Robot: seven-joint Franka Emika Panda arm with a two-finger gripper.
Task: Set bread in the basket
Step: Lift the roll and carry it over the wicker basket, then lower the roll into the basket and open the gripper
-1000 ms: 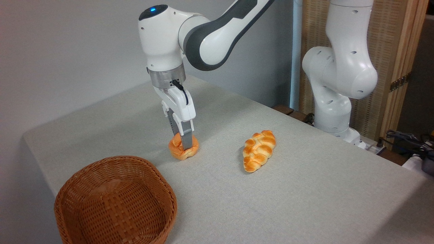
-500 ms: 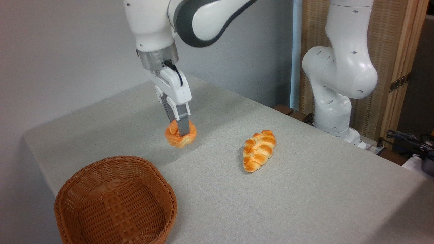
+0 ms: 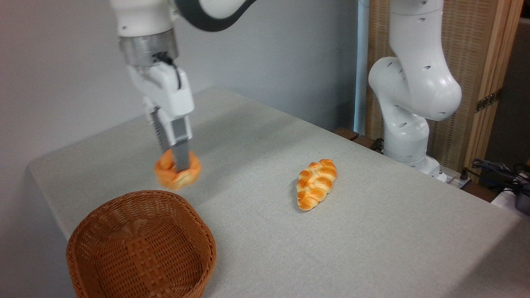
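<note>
The small round golden-orange bun (image 3: 177, 175) hangs in the air, slightly blurred, just above and beyond the far rim of the brown wicker basket (image 3: 140, 244). My gripper (image 3: 177, 165) points straight down and is shut on the bun, with one grey finger (image 3: 180, 154) showing across the bun's front. The basket sits at the table's front left corner and holds nothing.
A longer braided oval loaf (image 3: 316, 183) lies on the grey table (image 3: 352, 231) right of centre. The arm's white base (image 3: 410, 107) stands at the table's far right edge, with cables (image 3: 503, 174) beside it.
The gripper has lifted the bun off the table and carried it left, towards the basket. The braided loaf and the basket have not moved.
</note>
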